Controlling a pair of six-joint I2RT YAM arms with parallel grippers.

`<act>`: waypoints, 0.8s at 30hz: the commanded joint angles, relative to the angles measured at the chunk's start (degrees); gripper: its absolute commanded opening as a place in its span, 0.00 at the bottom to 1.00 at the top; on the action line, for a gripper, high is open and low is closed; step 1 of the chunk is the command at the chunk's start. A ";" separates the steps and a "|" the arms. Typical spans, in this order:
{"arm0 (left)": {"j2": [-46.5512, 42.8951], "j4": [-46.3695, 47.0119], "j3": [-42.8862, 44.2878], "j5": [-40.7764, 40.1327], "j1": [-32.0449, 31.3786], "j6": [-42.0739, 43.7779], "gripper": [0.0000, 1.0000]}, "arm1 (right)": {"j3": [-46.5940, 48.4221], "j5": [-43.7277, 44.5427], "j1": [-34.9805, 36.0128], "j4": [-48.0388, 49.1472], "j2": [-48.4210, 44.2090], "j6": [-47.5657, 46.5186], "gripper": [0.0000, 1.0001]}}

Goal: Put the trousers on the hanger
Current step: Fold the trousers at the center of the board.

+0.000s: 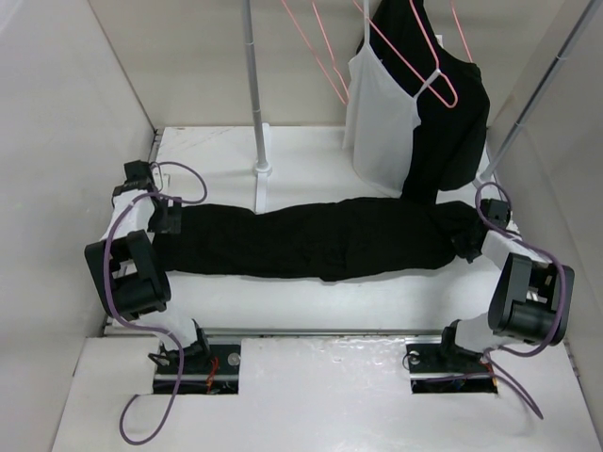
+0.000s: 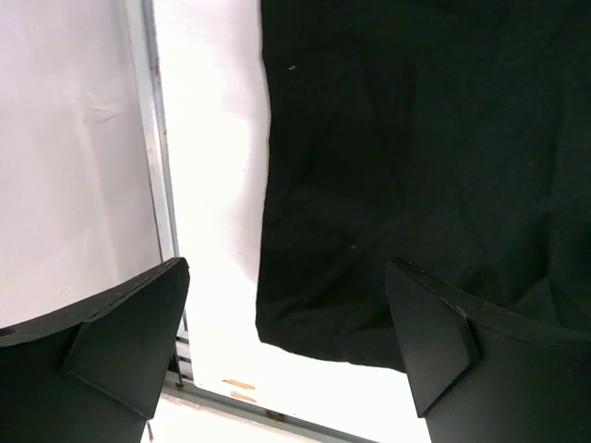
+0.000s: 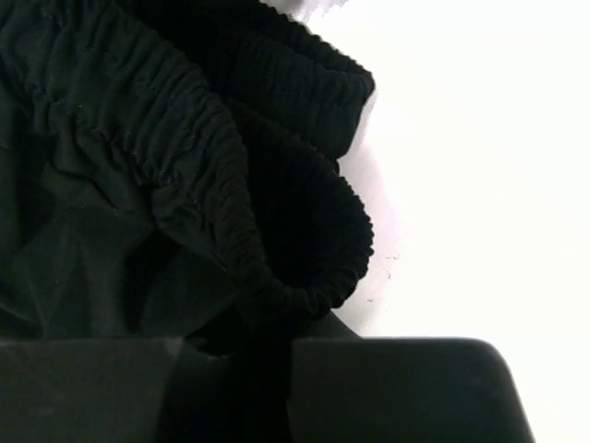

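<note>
The left fingers (image 2: 120, 341) stand wide apart, one off the edge of the cloth and one over it. The hem end of the trousers (image 1: 311, 240) lies below the gap, not gripped. The right fingers (image 3: 397, 388) are drawn narrow on a bunched fold of the elastic waistband and hold it. Between them the trousers lie as one long band across the desk (image 1: 311, 160), left to right. The hanger (image 1: 310, 47) hangs empty at the far side, well apart from the cloth and left of the one carrying the white camisole (image 1: 377, 122). The step in hand looks like taking both ends for a lift. To do it well, the left fingers should come lower and further right, so every layer of the hem sits between them before they close. A thin pinch would probably let the limp legs slip.
</note>
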 commanded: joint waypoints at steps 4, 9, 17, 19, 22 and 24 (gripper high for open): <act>-0.37 -2.16 4.01 3.36 -0.07 1.28 0.86 | -4.92 0.06 -0.41 0.31 0.28 1.39 0.00; 0.32 -2.87 5.15 6.87 -0.07 1.28 0.86 | -3.09 -0.47 -0.41 -2.83 -4.02 0.86 0.00; 1.74 -4.89 7.26 7.67 -1.21 0.75 0.86 | 4.57 12.09 -0.41 -11.82 -18.08 -1.87 0.00; 1.04 -4.89 5.78 7.67 -1.83 1.28 0.86 | 5.10 13.24 -0.41 -13.30 -19.50 -2.39 0.00; -0.45 -4.36 4.98 7.67 -1.83 2.42 0.86 | 5.72 11.84 -0.41 -13.31 -20.03 -1.08 0.00; -1.07 -3.83 4.45 7.05 -1.83 2.94 0.87 | 4.40 8.86 -0.41 -13.84 -20.03 -0.55 0.00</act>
